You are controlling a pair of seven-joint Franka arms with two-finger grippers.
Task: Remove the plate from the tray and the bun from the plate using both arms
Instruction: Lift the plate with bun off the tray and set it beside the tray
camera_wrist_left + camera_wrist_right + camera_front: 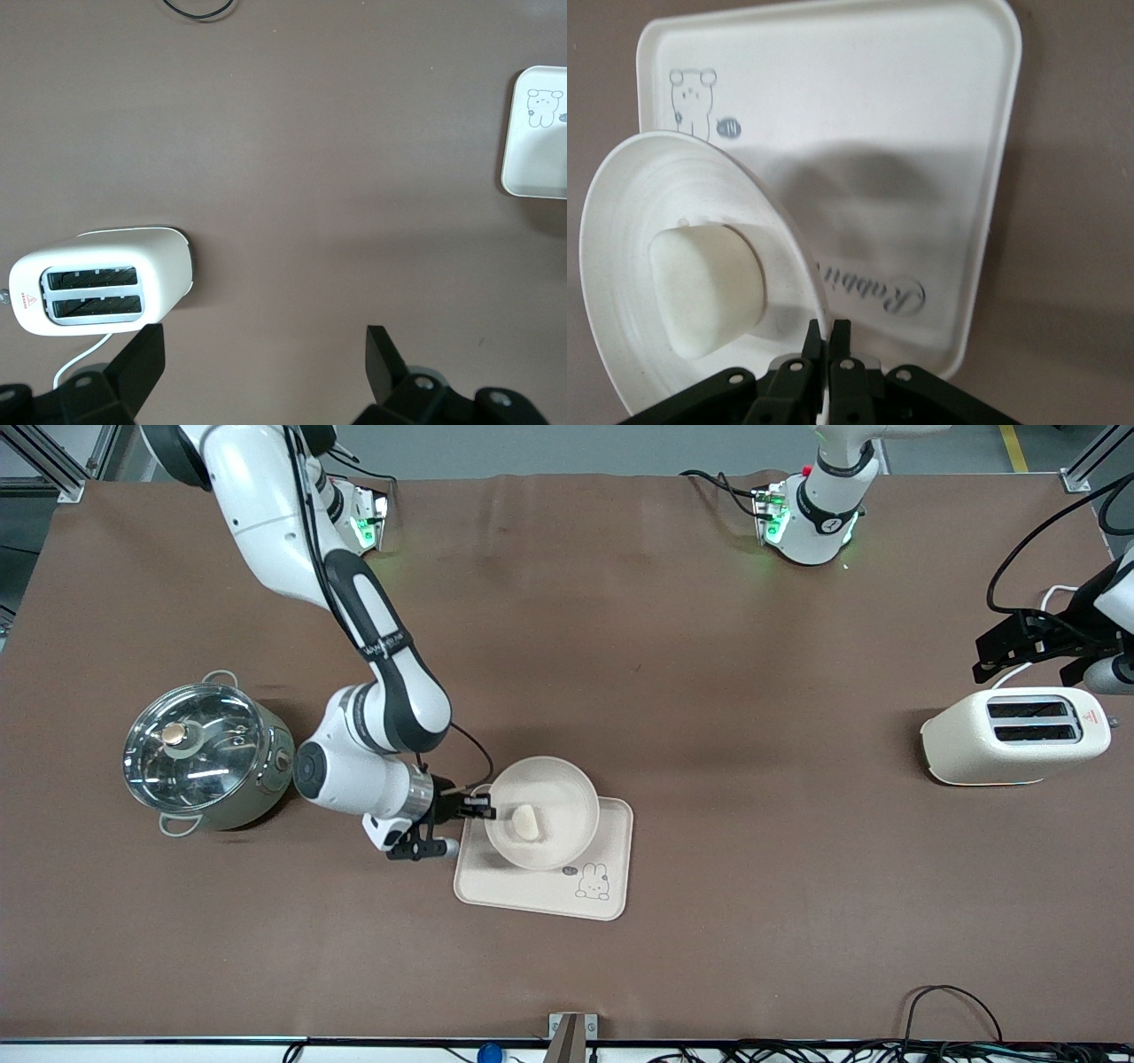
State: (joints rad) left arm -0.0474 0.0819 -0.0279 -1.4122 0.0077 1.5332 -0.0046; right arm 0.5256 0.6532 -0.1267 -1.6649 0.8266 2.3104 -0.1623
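Pinching the plate (542, 812) rim at nine o'clock, the right end effector (483, 808) should lift level off the tray (611, 841), so the bun (528, 821) stays inside; the left end effector (266, 363), wide, waits above the toaster (1014, 735).

Even, bright overhead light falls across the brown table (673, 646), throwing soft shadows beside the pot (205, 755) and toaster (1014, 735). Glare streaks the pot's glass lid, and the tilted plate (673, 266) shades the tray (904, 142).
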